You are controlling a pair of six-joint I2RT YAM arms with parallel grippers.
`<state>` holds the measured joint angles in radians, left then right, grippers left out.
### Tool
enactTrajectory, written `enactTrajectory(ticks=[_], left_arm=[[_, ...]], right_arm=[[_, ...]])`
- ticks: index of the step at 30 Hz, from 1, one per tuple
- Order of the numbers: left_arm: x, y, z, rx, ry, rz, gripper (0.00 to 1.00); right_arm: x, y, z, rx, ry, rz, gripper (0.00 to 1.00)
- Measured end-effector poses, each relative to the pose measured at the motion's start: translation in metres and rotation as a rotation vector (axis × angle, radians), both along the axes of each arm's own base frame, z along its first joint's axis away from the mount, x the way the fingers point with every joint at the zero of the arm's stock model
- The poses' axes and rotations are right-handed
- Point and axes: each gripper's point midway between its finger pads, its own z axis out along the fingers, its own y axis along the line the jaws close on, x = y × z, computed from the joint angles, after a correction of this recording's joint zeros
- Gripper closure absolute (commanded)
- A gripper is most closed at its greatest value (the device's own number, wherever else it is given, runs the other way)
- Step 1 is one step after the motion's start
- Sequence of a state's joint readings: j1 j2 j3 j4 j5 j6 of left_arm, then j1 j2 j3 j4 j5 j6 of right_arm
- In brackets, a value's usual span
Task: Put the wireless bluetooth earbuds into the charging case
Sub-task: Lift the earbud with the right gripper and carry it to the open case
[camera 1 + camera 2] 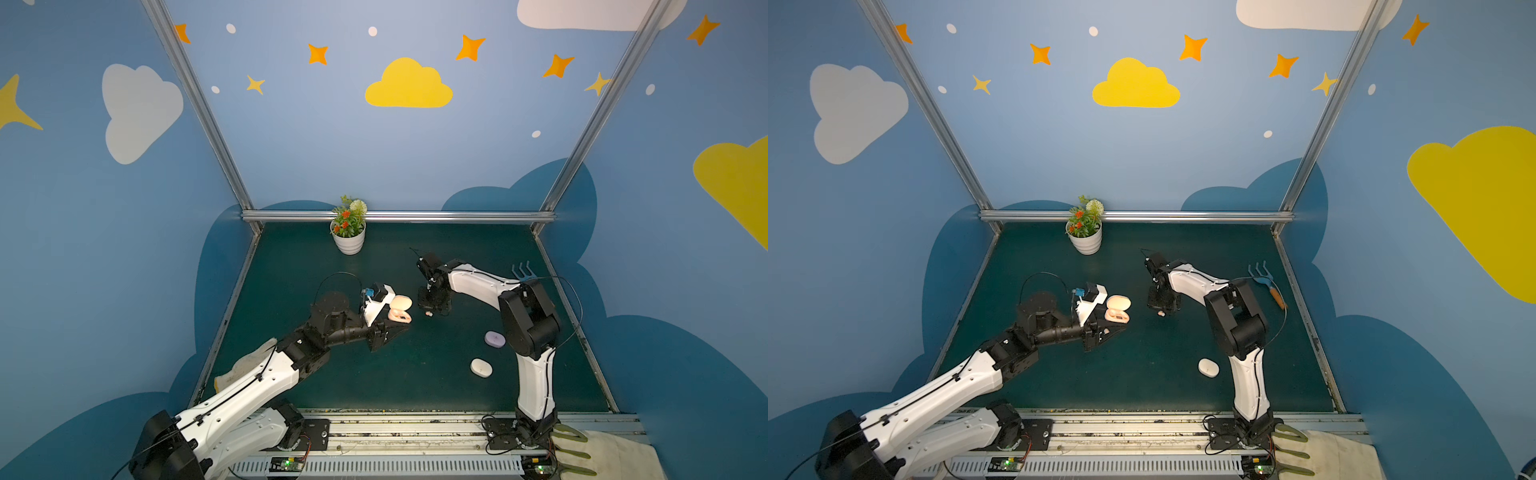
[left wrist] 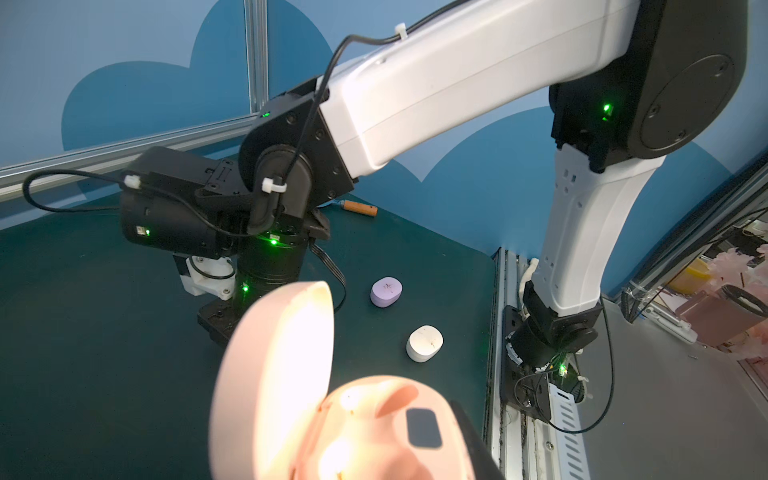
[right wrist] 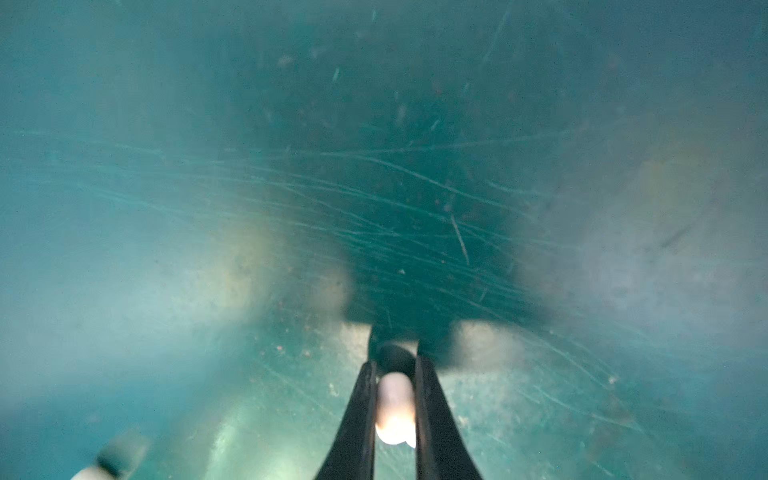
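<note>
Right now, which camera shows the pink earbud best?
The right wrist view: the earbud sits close up, pinched in the right tool. Both top views show only a speck; the left wrist view shows none.

Dark green bench matt and finely scratched, pink case smooth satin plastic, lilac case and white case matt plastic, earbud smooth pale plastic, fingers matt black, rake handle bare wood, frame rail brushed metal, glove coarse cloth.
</note>
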<state>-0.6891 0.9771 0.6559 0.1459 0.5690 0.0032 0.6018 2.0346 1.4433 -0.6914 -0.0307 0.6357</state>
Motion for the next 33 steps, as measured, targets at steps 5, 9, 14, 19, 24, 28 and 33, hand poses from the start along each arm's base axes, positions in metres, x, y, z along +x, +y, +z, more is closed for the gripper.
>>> enactTrajectory(ticks=[5, 9, 14, 19, 24, 28, 33], left_arm=[[-0.001, 0.0, -0.005, 0.002, 0.003, -0.001, 0.9], [-0.001, 0.0, -0.009, 0.0, 0.003, -0.004, 0.9], [-0.002, -0.003, -0.003, -0.025, -0.01, -0.019, 0.9], [-0.002, -0.008, 0.001, -0.055, -0.013, -0.042, 0.9], [-0.003, -0.012, 0.003, -0.068, -0.026, -0.071, 0.9], [-0.002, -0.016, 0.006, -0.085, -0.048, -0.092, 0.9], [0.004, -0.026, 0.009, -0.122, -0.081, -0.116, 0.9]], right_arm=[[-0.017, -0.004, 0.002, 0.056, 0.012, -0.002, 0.89], [-0.031, -0.003, 0.019, 0.141, -0.007, 0.006, 0.9], [-0.043, 0.004, 0.063, 0.289, -0.084, 0.033, 0.9], [-0.057, 0.006, 0.122, 0.444, -0.182, 0.071, 0.9], [-0.072, 0.002, 0.184, 0.58, -0.276, 0.112, 0.91], [-0.093, -0.009, 0.226, 0.663, -0.343, 0.143, 0.91], [-0.119, -0.017, 0.269, 0.743, -0.392, 0.189, 0.92]])
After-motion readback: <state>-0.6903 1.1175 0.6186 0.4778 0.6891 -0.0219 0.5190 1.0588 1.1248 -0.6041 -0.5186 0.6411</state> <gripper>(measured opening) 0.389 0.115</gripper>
